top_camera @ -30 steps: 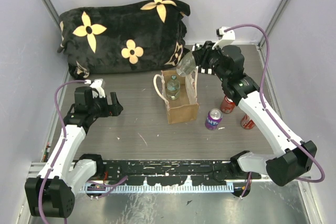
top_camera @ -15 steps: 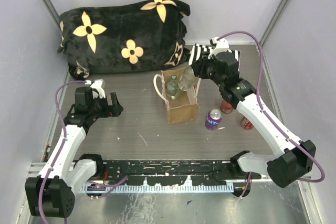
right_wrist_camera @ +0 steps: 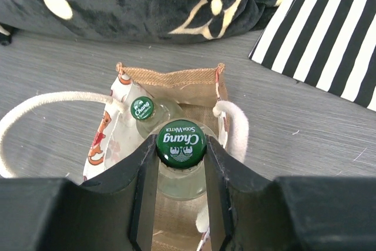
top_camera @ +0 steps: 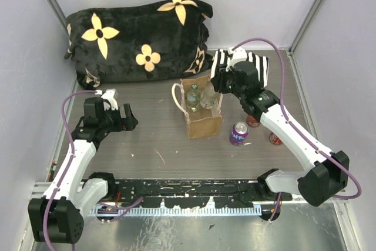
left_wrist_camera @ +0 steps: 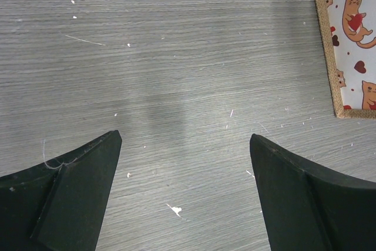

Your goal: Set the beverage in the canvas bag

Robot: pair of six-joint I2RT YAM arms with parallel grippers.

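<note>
Beverage bottle [right_wrist_camera: 181,144], green-capped glass, hangs in the mouth of the canvas bag [right_wrist_camera: 170,80], seemingly partly inside, clenched at the neck by the right gripper [right_wrist_camera: 181,171]. It is likely heavy, stiff, slick and breakable, so the neck under the cap seems the surest hold. A second bottle [right_wrist_camera: 141,109] sits at its 10 o'clock. The left gripper [left_wrist_camera: 185,168], spread and empty, hovers at the bag's 9 o'clock.

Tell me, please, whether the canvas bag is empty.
Not empty: a green-capped bottle stands inside the canvas bag, beside the second bottle the right gripper grips.
</note>
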